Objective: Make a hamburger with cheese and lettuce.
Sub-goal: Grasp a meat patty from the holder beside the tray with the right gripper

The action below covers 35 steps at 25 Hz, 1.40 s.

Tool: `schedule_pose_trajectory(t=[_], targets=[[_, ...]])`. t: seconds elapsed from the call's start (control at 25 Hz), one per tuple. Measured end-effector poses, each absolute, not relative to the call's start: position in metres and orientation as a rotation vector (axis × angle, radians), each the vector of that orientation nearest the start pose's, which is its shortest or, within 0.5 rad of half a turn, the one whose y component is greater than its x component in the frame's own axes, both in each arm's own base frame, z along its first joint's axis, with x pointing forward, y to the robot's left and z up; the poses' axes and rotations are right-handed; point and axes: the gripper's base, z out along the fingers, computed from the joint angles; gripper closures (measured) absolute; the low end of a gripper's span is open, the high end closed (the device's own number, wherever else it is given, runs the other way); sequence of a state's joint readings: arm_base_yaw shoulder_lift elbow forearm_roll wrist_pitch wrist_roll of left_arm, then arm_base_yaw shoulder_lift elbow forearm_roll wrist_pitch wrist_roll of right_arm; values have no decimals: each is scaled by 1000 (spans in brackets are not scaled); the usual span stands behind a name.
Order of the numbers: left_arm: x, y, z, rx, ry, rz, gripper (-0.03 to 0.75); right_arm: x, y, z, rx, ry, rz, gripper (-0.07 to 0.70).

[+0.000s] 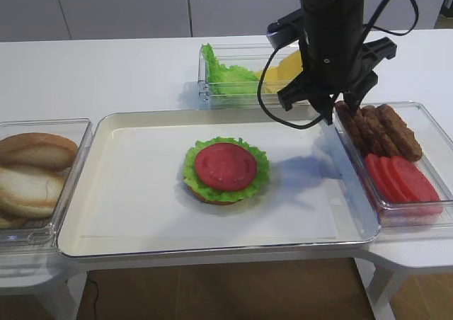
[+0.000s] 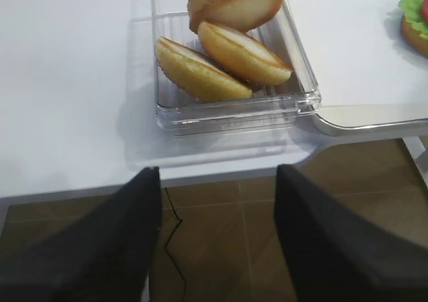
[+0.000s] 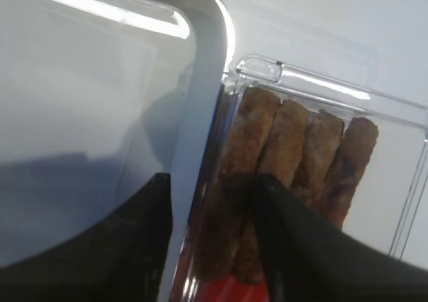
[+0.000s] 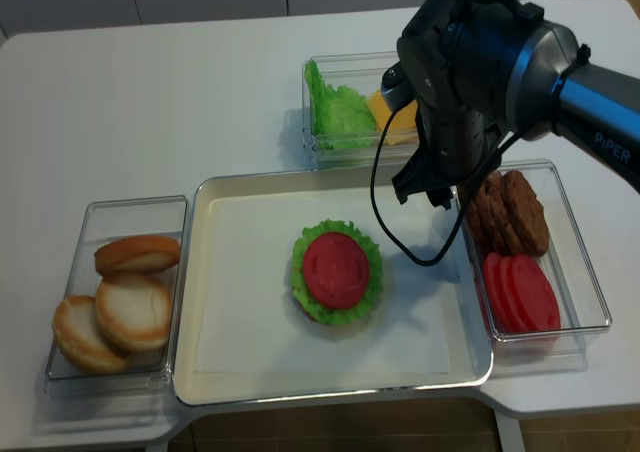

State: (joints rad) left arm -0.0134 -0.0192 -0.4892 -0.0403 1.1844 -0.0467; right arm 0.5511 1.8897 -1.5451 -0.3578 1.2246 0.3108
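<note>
Right pincer hangs above the seam between the tray and the right-hand bin, jaws partly apart, nothing in them. In the wrist view one finger sits over the tray rim and the other over the brown patties, so it looks lined up on the leftmost patty. Left pincer is parked off the worktop edge near the bun bin, open and empty.

Hamburger is mid-tray: bun base, lettuce, tomato on top. No cheese on it yet. Spare lettuce and the cheese share the rear bin, cheese on the right side.

Handling, my read:
- Cheese: thin, glossy, probably slippery and floppy. Pinch a free corner or edge, not the flat face. Slice count is hard to tell from here.
- Patties stand on edge, packed tight, look stiff. Grip across the thickness from the top.
- The stack is loose; set pieces down gently or the tomato may slide.
</note>
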Motion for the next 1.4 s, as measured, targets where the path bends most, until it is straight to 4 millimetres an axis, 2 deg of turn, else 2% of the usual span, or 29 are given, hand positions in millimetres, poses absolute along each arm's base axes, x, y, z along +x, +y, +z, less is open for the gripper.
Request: schedule_pose_trajectory(t=[0.56, 1.16, 1.4], targets=[[-12, -3, 265, -31, 2160, -84, 310, 343, 174, 250, -509, 2845, -423, 534], [-12, -3, 265, -31, 2160, -84, 310, 343, 174, 251, -480, 2847, -413, 538], [-12, -3, 265, -31, 2160, -84, 310, 338, 172, 265, -462, 2822, -386, 568]])
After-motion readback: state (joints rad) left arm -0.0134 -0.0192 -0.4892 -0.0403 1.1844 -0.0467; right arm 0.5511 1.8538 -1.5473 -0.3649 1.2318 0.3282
